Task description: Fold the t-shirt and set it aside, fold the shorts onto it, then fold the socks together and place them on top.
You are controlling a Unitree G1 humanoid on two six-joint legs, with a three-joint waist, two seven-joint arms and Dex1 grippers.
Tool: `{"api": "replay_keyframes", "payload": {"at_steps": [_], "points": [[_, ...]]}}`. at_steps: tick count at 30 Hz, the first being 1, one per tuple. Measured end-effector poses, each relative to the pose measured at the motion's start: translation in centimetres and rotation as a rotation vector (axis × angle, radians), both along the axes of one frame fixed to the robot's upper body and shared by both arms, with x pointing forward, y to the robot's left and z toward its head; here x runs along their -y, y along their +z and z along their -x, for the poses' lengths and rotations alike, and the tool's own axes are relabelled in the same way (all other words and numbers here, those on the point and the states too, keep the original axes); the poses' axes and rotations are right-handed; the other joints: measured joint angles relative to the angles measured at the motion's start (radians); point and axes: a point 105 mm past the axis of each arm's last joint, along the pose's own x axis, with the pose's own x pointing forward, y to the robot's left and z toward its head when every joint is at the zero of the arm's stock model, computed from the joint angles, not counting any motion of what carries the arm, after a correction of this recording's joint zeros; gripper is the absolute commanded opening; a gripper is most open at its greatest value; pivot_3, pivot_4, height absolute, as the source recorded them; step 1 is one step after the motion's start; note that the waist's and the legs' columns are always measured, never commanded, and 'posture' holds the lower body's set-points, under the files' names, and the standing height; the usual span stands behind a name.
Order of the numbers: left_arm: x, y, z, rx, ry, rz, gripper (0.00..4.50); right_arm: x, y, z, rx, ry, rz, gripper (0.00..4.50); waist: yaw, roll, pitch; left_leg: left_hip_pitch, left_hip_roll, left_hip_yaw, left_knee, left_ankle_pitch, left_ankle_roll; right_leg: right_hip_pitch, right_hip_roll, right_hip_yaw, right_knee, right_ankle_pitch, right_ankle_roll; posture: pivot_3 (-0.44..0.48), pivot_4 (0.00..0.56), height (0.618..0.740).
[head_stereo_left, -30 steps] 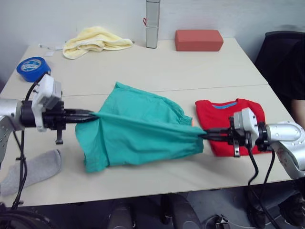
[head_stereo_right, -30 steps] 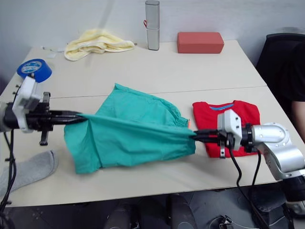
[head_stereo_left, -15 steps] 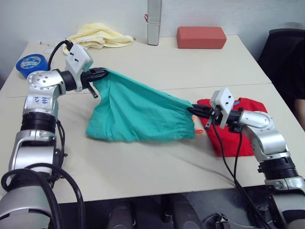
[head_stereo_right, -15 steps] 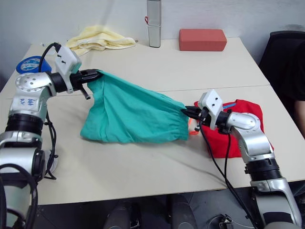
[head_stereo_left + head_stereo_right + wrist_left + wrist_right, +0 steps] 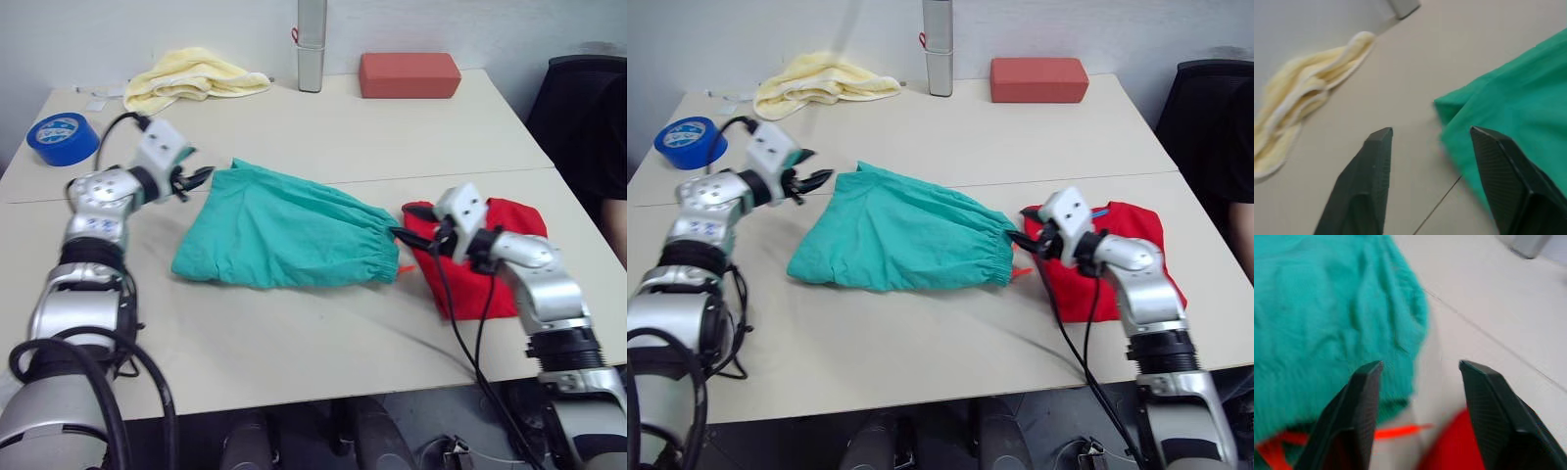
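Lying flat on the counter (image 5: 294, 333), the shorts (image 5: 284, 235) sit folded in the head views, gathered waistband toward the t-shirt (image 5: 480, 259), which rests folded just beside them. The left gripper (image 5: 201, 178) hovers at the shorts' far corner, the right gripper (image 5: 404, 223) at the waistband edge. A yellow towel (image 5: 191, 76), a roll of blue tape (image 5: 61, 137), a red-brown block (image 5: 409, 74) and a grey cylinder (image 5: 312, 44) stand further back.

From the left wrist, the jaws stand open and empty, the shorts' corner beside one finger (image 5: 1508, 186).

From the right wrist, the jaws are spread wide, holding nothing, above the waistband and its orange cord (image 5: 1396, 432).
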Motion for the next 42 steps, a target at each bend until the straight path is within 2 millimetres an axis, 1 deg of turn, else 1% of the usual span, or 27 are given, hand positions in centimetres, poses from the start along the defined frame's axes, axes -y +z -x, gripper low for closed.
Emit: {"api": "replay_keyframes", "payload": {"at_steps": [1, 2, 3, 4, 5, 7, 10, 12, 14, 16, 19, 22, 26, 27, 28, 31, 33, 36, 37, 39, 42], "points": [[-0.6, 0.5, 0.7, 0.028, -0.016, 0.013, 3.67, 0.9, 0.7, 0.3, 0.011, -0.007, -0.003, 3.83, 0.000, 0.000, 0.000, 0.000, 0.000, 0.001, 0.000, 0.000, 0.000, 0.000, 0.000, 0.000, 0.000, 0.000, 0.000, 0.000, 0.150, 0.740], [-0.4, 1.0, 1.3, 0.053, -0.065, 0.015, 4.01, 1.4, 1.0, 0.6, 0.014, 0.001, -0.002, 4.24, 0.001, 0.000, 0.000, 0.000, 0.000, 0.001, 0.001, 0.000, 0.000, 0.000, 0.000, 0.000, 0.001, 0.000, 0.000, 0.000, 0.150, 0.740], [0.3, 1.5, 2.1, 0.079, -0.143, 0.004, 4.30, 1.3, 1.2, 0.9, 0.019, 0.029, -0.004, 4.50, 0.001, 0.000, 0.000, 0.000, 0.001, 0.001, 0.001, 0.000, -0.001, 0.000, 0.000, 0.000, 0.001, 0.000, 0.000, 0.000, 0.150, 0.740], [1.1, 1.6, 3.0, 0.091, -0.225, -0.020, 4.44, 1.0, 1.2, 1.3, 0.022, 0.067, -0.001, 4.50, 0.002, -0.001, 0.000, 0.001, 0.001, 0.002, 0.002, 0.000, -0.001, 0.000, 0.000, 0.000, 0.003, 0.000, 0.000, 0.000, 0.150, 0.740], [2.1, 1.4, 4.0, 0.091, -0.314, -0.056, 4.44, 0.4, 1.1, 1.8, 0.025, 0.113, 0.010, 4.50, 0.003, 0.000, 0.000, 0.002, 0.000, 0.003, 0.002, 0.000, -0.001, 0.000, 0.000, 0.001, 0.004, 0.000, 0.000, 0.000, 0.150, 0.740], [3.2, -0.3, 6.8, 0.036, -0.473, -0.151, 4.44, -1.3, 0.7, 3.3, 0.044, 0.239, 0.071, 4.50, 0.000, 0.000, -0.001, 0.003, 0.000, 0.004, 0.002, 0.001, -0.001, 0.000, 0.000, 0.003, 0.006, 0.000, -0.001, 0.000, 0.150, 0.740], [4.5, -3.7, 10.2, -0.109, -0.635, -0.257, 4.44, -4.4, -0.3, 5.5, 0.088, 0.406, 0.200, 4.50, -0.013, 0.000, 0.000, 0.003, 0.001, 0.004, 0.001, 0.002, -0.003, -0.002, 0.001, 0.005, 0.007, -0.001, -0.001, 0.000, 0.150, 0.740], [5.2, -4.9, 11.5, -0.159, -0.691, -0.302, 4.44, -6.2, -1.2, 6.4, 0.116, 0.462, 0.249, 4.50, -0.013, -0.001, -0.001, 0.004, 0.001, 0.003, 0.001, 0.002, -0.003, -0.002, 0.001, 0.006, 0.008, -0.001, -0.002, 0.000, 0.150, 0.740], [5.8, -5.3, 11.9, -0.152, -0.686, -0.336, 4.44, -7.6, -1.9, 7.1, 0.183, 0.472, 0.267, 4.50, -0.011, -0.001, -0.001, 0.004, 0.001, 0.003, 0.001, 0.002, -0.003, -0.002, 0.001, 0.007, 0.008, -0.001, -0.002, 0.000, 0.150, 0.740], [6.2, -5.9, 11.8, -0.144, -0.665, -0.352, 4.44, -8.3, -2.3, 7.6, 0.234, 0.473, 0.271, 4.50, -0.006, -0.001, -0.001, 0.003, 0.000, 0.003, 0.001, 0.002, -0.003, -0.002, 0.000, 0.009, 0.008, -0.001, -0.002, 0.000, 0.150, 0.740], [7.1, -7.8, 11.3, -0.159, -0.631, -0.378, 4.44, -7.8, -2.6, 8.3, 0.307, 0.462, 0.296, 4.50, 0.003, -0.001, -0.001, 0.004, -0.001, 0.003, 0.001, 0.001, -0.001, -0.001, 0.000, 0.008, 0.005, 0.000, -0.001, 0.000, 0.150, 0.740], [7.9, -9.5, 10.5, -0.185, -0.606, -0.383, 4.44, -7.4, -2.5, 9.0, 0.328, 0.481, 0.253, 4.50, 0.009, -0.002, -0.001, 0.004, -0.001, 0.003, 0.001, 0.001, -0.001, -0.001, 0.001, 0.008, 0.005, 0.000, -0.001, 0.000, 0.150, 0.740], [8.6, -9.4, 8.7, -0.155, -0.561, -0.397, 4.44, -7.0, -2.2, 10.1, 0.247, 0.525, 0.106, 4.50, 0.015, -0.001, -0.002, 0.008, -0.001, 0.000, 0.001, 0.002, 0.000, 0.002, 0.001, 0.009, 0.006, 0.000, -0.001, 0.000, 0.150, 0.740], [8.7, -9.5, 8.4, -0.154, -0.550, -0.397, 4.44, -7.0, -2.2, 10.3, 0.231, 0.534, 0.087, 4.50, 0.015, -0.001, -0.002, 0.010, -0.001, -0.004, 0.001, 0.002, 0.000, 0.005, 0.001, 0.009, 0.005, 0.000, -0.001, 0.000, 0.150, 0.740], [9.0, -9.7, 7.7, -0.157, -0.534, -0.391, 4.44, -6.8, -2.3, 10.5, 0.203, 0.536, 0.075, 4.50, 0.018, 0.000, -0.003, 0.015, -0.001, -0.007, 0.001, 0.001, 0.001, 0.013, 0.000, 0.008, 0.002, 0.000, -0.001, 0.000, 0.150, 0.740], [9.2, -10.2, 6.6, -0.177, -0.496, -0.370, 3.93, -6.9, -1.8, 10.7, 0.195, 0.543, 0.052, 4.50, 0.017, 0.004, -0.007, 0.022, 0.000, -0.009, -0.003, -0.001, 0.003, 0.023, 0.000, 0.006, -0.005, 0.000, -0.002, 0.000, 0.150, 0.740], [9.7, -10.8, 6.3, -0.230, -0.503, -0.318, 3.29, -7.0, -1.7, 10.8, 0.170, 0.545, 0.029, 4.50, 0.018, 0.006, -0.010, 0.024, 0.000, -0.012, -0.003, -0.001, 0.004, 0.028, 0.000, 0.003, -0.007, 0.001, -0.002, 0.000, 0.150, 0.740], [10.1, -11.5, 6.7, -0.312, -0.537, -0.235, 2.31, -7.1, -1.6, 10.8, 0.143, 0.541, 0.006, 4.50, 0.018, 0.009, -0.012, 0.023, -0.001, -0.015, -0.003, -0.002, 0.003, 0.029, -0.001, 0.001, -0.007, 0.001, -0.002, 0.000, 0.150, 0.740], [10.2, -11.5, 7.0, -0.332, -0.552, -0.222, 2.04, -7.0, -1.6, 10.7, 0.138, 0.536, 0.005, 4.50, 0.018, 0.009, -0.013, 0.022, 0.000, -0.015, -0.003, -0.002, 0.003, 0.029, -0.001, 0.001, -0.007, 0.001, -0.002, 0.000, 0.150, 0.740], [10.5, -11.7, 8.1, -0.375, -0.595, -0.206, 1.35, -6.7, -1.5, 10.6, 0.134, 0.525, 0.011, 4.50, 0.017, 0.009, -0.013, 0.021, 0.000, -0.016, -0.003, -0.002, 0.002, 0.029, -0.001, 0.001, -0.008, 0.000, -0.002, 0.000, 0.150, 0.740], [10.8, -12.0, 10.9, -0.440, -0.674, -0.222, 0.42, -5.7, -1.1, 10.5, 0.129, 0.495, 0.025, 4.50, 0.015, 0.009, -0.013, 0.021, 0.001, -0.015, -0.003, -0.004, 0.001, 0.028, 0.000, 0.003, -0.009, -0.002, -0.001, 0.000, 0.150, 0.740]]}}
